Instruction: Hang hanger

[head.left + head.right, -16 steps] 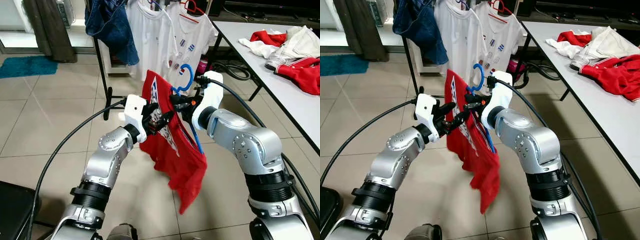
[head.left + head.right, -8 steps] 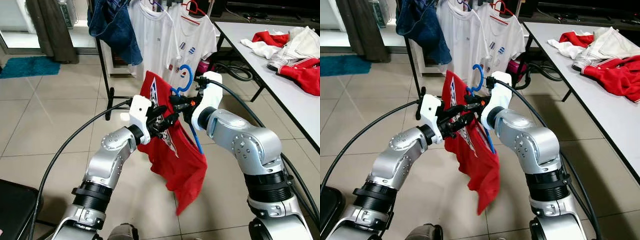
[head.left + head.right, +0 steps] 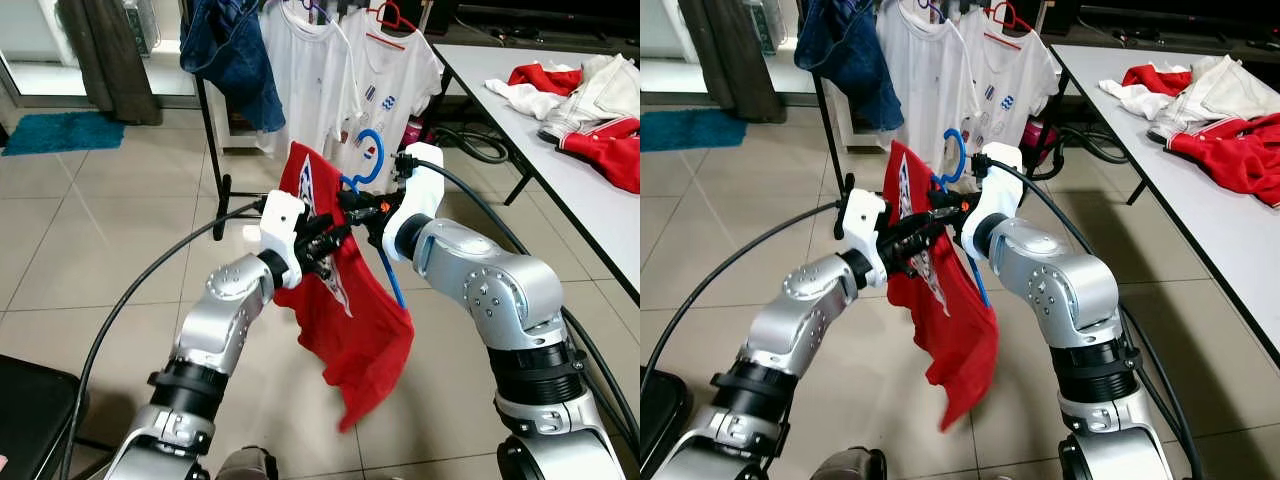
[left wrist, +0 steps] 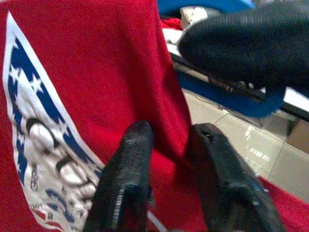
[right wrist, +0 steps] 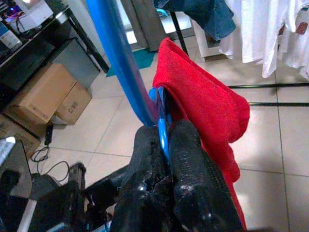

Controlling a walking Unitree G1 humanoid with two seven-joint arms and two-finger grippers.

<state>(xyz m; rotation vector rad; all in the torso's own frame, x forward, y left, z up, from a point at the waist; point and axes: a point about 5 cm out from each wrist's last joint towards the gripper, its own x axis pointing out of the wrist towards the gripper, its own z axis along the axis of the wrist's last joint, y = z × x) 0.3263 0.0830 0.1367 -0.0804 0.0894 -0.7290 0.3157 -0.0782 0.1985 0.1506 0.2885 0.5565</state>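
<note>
Held up mid-scene between both arms: a blue plastic hanger (image 3: 372, 160) with a rounded hook on top and a thin straight leg running down along a red shirt (image 3: 345, 300). Shirt draped over it, soft and limp, folds hanging to a pointed tail above the tiled floor (image 3: 90, 250); a white, blue and black print (image 4: 43, 140) across the red cloth.

Right tool (image 5: 166, 145) pinched narrow on the hanger, the blue strip pressed between two rough, knobbly black fingers (image 5: 193, 164). Left tool (image 4: 169, 145) just beside it on the left, its fingers (image 4: 130, 169) close together, with a fold of red cloth gripped between them next to the print. Both silver arms bent inward, smooth metal shells with white wrist blocks and black cables looping away.

Farther off, a black metal clothes rack (image 3: 205, 130) with white printed T-shirts (image 3: 385, 70) on hangers and a dark blue denim piece (image 3: 230, 55) slung at its left. Hanger below and nearer than the rack's row of shirts, apart from it.

Far right, a white tabletop (image 3: 540, 130) on black legs with crumpled red and white clothes (image 3: 590, 90). Far left, a teal shaggy rug (image 3: 55, 130) on the floor by a dark curtain (image 3: 105, 55).
</note>
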